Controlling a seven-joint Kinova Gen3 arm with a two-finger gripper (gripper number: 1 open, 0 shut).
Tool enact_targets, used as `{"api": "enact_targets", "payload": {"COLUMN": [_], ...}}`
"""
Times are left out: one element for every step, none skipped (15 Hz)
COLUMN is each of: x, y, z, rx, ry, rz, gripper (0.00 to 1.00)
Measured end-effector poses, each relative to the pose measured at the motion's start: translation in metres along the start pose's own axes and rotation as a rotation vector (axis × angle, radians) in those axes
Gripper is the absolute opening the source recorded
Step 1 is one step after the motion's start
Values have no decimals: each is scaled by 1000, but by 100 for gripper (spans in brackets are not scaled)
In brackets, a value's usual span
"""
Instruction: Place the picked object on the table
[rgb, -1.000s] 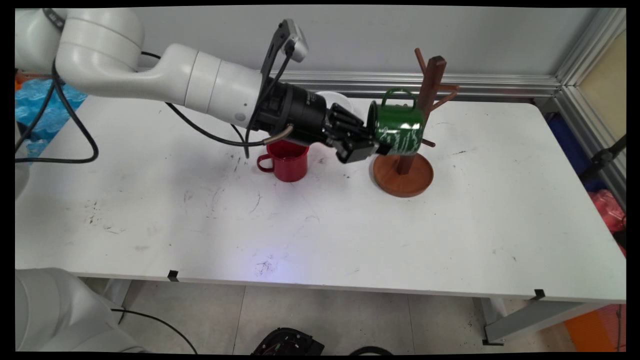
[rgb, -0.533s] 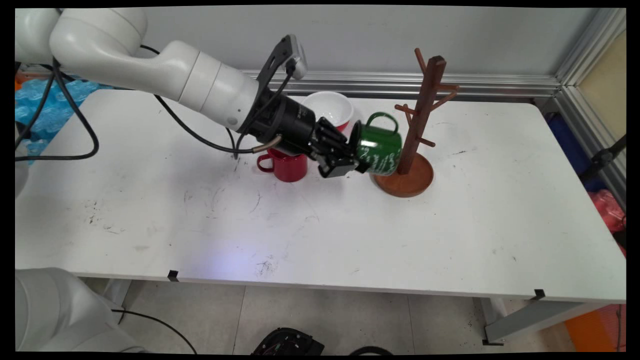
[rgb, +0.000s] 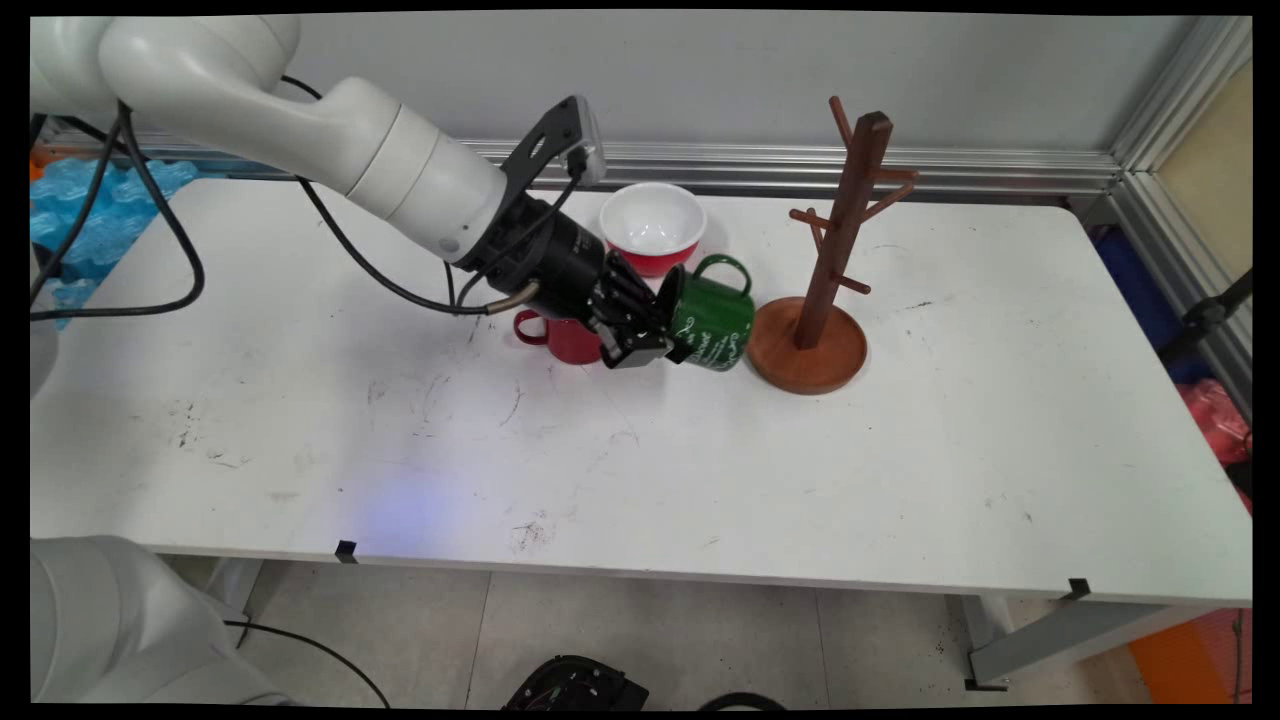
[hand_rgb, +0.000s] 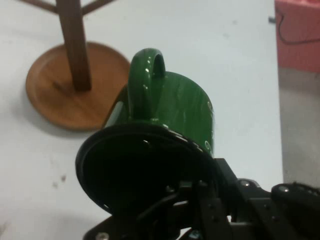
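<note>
I see a white table (rgb: 900, 470), scuffed with dark marks. On it: a wooden mug tree (rgb: 825, 290) on a round base, right of centre toward the back; a red mug (rgb: 562, 338) left of that, handle pointing left, partly hidden by the arm; a bowl (rgb: 651, 226), white inside and red outside, behind the mug near the back edge. My gripper holds the tilted green mug (rgb: 712, 322) by its rim, just beside the tree's base.
</note>
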Motion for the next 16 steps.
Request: {"api": "enact_targets", "payload": {"x": [-1,-2,-3,-4,-5,-6,-8,-8,-10,-10,-11,-12,-13,-13,-14,-14], "y": [-1,-1,-2,-2,-3,-3,-4,-4,-4,-4,-4,-4,-4,-4,-4,-4], "z": [0,0,-1,-1,-1,-2,-2,-2,-2,-2,-2,-3,-3,-3,-3,-3], "rx": [3,6,11,14,20,24,30,34,40,43,47,53,57,60,64,67], "ry": [-13,-24,-41,-52,-69,-81,-98,-108,-124,-134,-143,-156,-169,-178,-190,-198], "rz": [0,-1,-3,-5,-8,-10,-13,-16,-20,-23,-26,-31,-35,-38,-42,-44], "gripper": [0,0,0,0,0,0,0,0,0,0,0,0,0,0,0,0]}}
